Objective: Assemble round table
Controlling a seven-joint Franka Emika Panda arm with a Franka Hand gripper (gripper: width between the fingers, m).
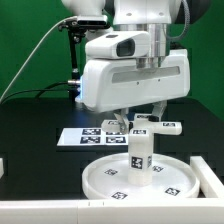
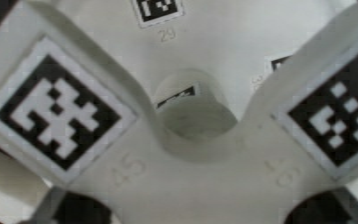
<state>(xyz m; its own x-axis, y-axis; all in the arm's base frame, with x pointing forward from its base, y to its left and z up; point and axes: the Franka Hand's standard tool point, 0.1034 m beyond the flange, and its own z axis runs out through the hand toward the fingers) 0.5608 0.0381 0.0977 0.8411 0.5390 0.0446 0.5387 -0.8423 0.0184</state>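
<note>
The large rimmed white plastic round disc (image 1: 138, 178) is seen lying flat on the black table (image 1: 30, 150), with the short white tagged cylinder leg (image 1: 140, 153) standing upright at its centre. The white cross-shaped foot (image 1: 152, 126) is located above the leg, beside the flat white marker board (image 1: 85, 136), directly beneath the two-finger gripper (image 1: 138, 117). In the wrist view the foot's tagged arms (image 2: 60, 105) fill the frame; whether the jaws grip it cannot be told.

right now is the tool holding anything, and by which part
It seems to hold the cross-shaped foot, above the upright leg. The tool closes across the foot's middle, between its tagged arms; the exact contact is out of view.
</note>
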